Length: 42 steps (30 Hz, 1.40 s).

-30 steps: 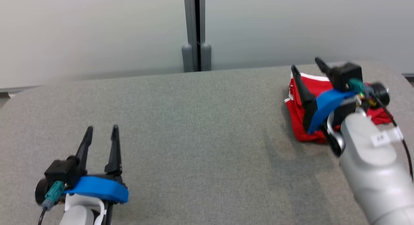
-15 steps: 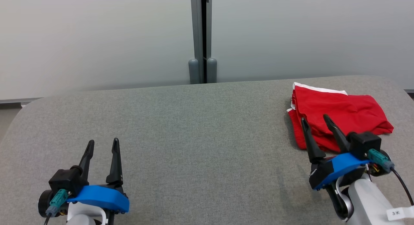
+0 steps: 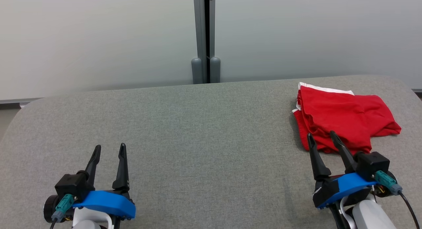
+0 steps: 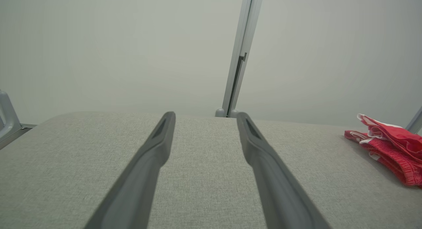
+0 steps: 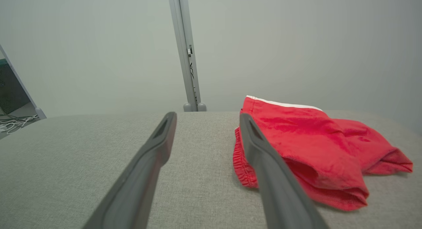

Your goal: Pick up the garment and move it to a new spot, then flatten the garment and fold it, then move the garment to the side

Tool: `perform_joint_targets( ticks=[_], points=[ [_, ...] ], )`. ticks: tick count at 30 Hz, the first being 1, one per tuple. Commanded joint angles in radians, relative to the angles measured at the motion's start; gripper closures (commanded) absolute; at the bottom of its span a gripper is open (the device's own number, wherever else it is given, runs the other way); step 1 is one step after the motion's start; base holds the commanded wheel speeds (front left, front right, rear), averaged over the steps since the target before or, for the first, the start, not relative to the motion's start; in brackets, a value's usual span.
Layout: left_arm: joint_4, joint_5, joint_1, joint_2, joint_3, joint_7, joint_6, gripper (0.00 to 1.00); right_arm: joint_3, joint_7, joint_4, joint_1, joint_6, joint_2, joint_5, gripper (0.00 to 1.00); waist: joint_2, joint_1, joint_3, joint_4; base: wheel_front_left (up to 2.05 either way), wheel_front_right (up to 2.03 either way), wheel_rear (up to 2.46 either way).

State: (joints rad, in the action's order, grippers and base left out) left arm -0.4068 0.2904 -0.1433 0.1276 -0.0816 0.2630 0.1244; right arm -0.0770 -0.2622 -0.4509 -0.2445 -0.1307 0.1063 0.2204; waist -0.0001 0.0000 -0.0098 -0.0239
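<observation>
Left gripper (image 3: 109,146), lower left: fingers wide apart, holding nothing. Right gripper (image 3: 320,134), lower right: fingers apart, empty, tips near folded red fabric garment (image 3: 343,113).

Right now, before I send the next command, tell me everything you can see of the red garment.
The red garment is soft cloth with a white band along its far edge and a gathered hem at its left. It lies folded in a loose, rumpled bundle at the far right of the grey table. The open right pincer overlaps its near edge in the head view; whether it touches I cannot tell.
</observation>
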Motion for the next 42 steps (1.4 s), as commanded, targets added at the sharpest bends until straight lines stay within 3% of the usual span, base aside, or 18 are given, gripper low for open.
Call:
perform_joint_targets(
  ticks=[1, 20, 21, 25, 42],
  points=[
    [-0.003, 0.001, 0.006, -0.003, 0.005, 0.002, 0.008, 0.0, 0.002, -0.003, 0.007, 0.013, 0.0, -0.001, -0.008, 0.0, 0.0001, 0.0, 0.001, 0.001, 0.0, 0.0, 0.0],
    [-0.006, 0.008, 0.008, -0.005, 0.0, 0.002, 0.007, 0.0, 0.013, -0.003, -0.006, 0.014, 0.0, -0.018, -0.022, 0.0, 0.0001, 0.0, 0.002, 0.001, 0.0, 0.0, 0.0],
    [-0.006, 0.008, 0.001, -0.007, 0.0, 0.0, 0.005, 1.0, 0.012, 0.0, -0.006, 0.002, 0.0, -0.017, -0.016, 1.0, 0.0001, 0.0, 0.002, 0.002, 0.0, 0.0, 0.0],
    [-0.035, 0.015, 0.032, -0.016, 0.002, -0.007, 0.005, 1.0, 0.012, 0.009, -0.035, 0.021, 0.0, -0.02, -0.009, 1.0, 0.0001, 0.0, 0.002, 0.002, 0.0, 0.0, 0.0],
    [0.01, 0.306, 0.03, -0.029, 0.047, -0.091, 0.006, 1.0, 0.054, 0.092, 0.021, 0.046, 0.0, -0.028, 0.303, 1.0, 0.0001, 0.0, 0.004, 0.005, 0.0, 0.0, 0.0]
  ],
)
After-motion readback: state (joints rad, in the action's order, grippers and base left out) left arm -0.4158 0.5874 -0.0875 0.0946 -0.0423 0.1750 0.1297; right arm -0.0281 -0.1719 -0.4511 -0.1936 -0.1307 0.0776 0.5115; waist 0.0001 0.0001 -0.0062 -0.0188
